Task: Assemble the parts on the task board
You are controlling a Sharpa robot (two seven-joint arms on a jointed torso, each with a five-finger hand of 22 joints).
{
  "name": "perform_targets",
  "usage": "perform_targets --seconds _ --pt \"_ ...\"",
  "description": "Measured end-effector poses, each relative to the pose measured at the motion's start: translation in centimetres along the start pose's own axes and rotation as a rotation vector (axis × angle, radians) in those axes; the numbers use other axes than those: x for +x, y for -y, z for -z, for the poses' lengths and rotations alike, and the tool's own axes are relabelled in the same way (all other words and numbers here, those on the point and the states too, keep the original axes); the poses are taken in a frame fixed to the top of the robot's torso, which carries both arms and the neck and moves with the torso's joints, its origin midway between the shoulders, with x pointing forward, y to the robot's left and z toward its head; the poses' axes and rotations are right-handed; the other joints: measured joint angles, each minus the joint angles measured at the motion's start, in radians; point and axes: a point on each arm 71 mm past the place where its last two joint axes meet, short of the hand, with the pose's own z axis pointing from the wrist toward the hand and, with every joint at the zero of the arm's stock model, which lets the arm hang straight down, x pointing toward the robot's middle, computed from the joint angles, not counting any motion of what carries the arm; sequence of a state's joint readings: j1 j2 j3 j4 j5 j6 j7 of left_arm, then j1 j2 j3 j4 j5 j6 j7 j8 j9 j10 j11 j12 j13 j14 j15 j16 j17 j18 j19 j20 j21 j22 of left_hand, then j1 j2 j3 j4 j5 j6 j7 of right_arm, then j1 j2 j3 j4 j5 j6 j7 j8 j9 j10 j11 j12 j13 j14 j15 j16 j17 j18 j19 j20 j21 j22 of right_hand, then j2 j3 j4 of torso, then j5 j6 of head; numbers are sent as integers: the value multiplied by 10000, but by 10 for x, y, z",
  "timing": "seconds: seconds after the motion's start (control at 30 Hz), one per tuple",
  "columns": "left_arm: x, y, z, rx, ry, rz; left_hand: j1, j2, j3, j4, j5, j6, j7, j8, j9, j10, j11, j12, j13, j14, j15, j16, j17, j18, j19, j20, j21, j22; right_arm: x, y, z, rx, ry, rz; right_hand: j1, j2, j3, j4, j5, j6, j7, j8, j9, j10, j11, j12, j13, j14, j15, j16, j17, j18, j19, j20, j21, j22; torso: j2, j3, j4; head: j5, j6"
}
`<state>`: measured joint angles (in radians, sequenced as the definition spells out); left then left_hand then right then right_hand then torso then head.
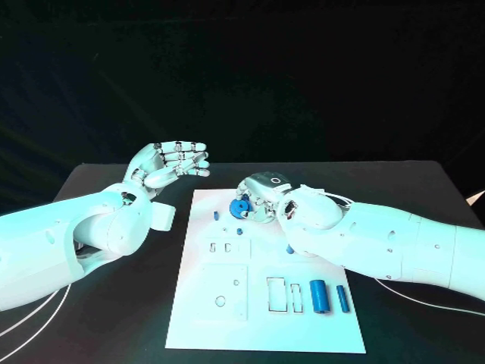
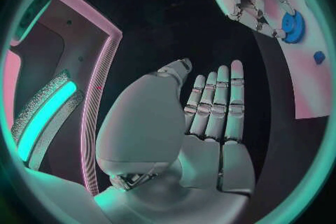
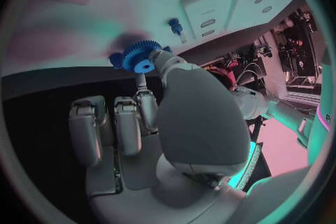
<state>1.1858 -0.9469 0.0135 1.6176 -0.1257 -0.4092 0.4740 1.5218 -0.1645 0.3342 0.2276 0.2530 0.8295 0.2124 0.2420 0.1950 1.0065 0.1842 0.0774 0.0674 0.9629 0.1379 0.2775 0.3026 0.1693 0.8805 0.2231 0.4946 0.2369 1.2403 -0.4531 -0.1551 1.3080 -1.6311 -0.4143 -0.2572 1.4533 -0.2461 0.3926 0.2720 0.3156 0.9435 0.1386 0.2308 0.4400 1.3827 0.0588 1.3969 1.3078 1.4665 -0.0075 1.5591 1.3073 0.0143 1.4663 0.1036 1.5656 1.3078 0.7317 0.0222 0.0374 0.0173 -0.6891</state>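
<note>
The white task board (image 1: pixel 264 322) lies in the middle of the black table. My right hand (image 1: pixel 269 199) hovers over the board's far end and pinches a blue gear (image 1: pixel 239 207) between thumb and a finger, close to the board surface (image 3: pixel 84 5). The right wrist view shows the gear (image 3: pixel 140 56) at the fingertips, near a small blue peg (image 3: pixel 175 26). My left hand (image 1: pixel 173 163) is raised off the board's far left corner, fingers straight and holding nothing (image 2: pixel 210 123). Two blue cylinders (image 1: pixel 318 296) lie side by side at the board's near right.
A small blue peg (image 1: pixel 217 215) stands left of the gear, and further small blue pieces (image 1: pixel 239 229) sit near the board's middle. Rectangular slots (image 1: pixel 275 293) lie beside the cylinders. Bare black table (image 1: pixel 417 334) runs along both long sides of the board.
</note>
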Motion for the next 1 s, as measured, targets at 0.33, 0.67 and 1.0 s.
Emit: perform_targets --seconds 0.33,0.67,1.0 --pt "0 0 0 -4 -6 4 0 0 0 0 0 0 0 0 -1 0 0 0 0 0 0 0 -1 0 0 1 0 -1 2 0 -4 96 2 67 -50 -28 55 -1 -4 -25 -3 -10 7 0 0 0 -1 0 0 0 8 0 0 0 0 -2 -7 13 -20 29 -5" --pt "0 0 0 -22 -8 4 0 0 0 0 0 0 0 0 -1 0 0 -47 0 0 0 0 11 0 1 1 70 14 5 2 -7 294 -100 179 -190 -38 137 -6 -116 -34 42 -39 -10 -67 68 -111 -2 0 1 0 7 0 0 0 0 -3 -12 19 -25 17 21" --pt "0 0 1 -48 -12 5 0 0 0 0 0 0 0 0 -2 0 0 -47 0 0 0 0 20 0 1 1 70 24 6 4 -8 364 -185 201 -666 -222 69 -23 -842 -769 270 -511 -247 -669 239 -653 -285 -12 130 0 6 1 -17 64 -1 -4 -9 19 -36 2 13"
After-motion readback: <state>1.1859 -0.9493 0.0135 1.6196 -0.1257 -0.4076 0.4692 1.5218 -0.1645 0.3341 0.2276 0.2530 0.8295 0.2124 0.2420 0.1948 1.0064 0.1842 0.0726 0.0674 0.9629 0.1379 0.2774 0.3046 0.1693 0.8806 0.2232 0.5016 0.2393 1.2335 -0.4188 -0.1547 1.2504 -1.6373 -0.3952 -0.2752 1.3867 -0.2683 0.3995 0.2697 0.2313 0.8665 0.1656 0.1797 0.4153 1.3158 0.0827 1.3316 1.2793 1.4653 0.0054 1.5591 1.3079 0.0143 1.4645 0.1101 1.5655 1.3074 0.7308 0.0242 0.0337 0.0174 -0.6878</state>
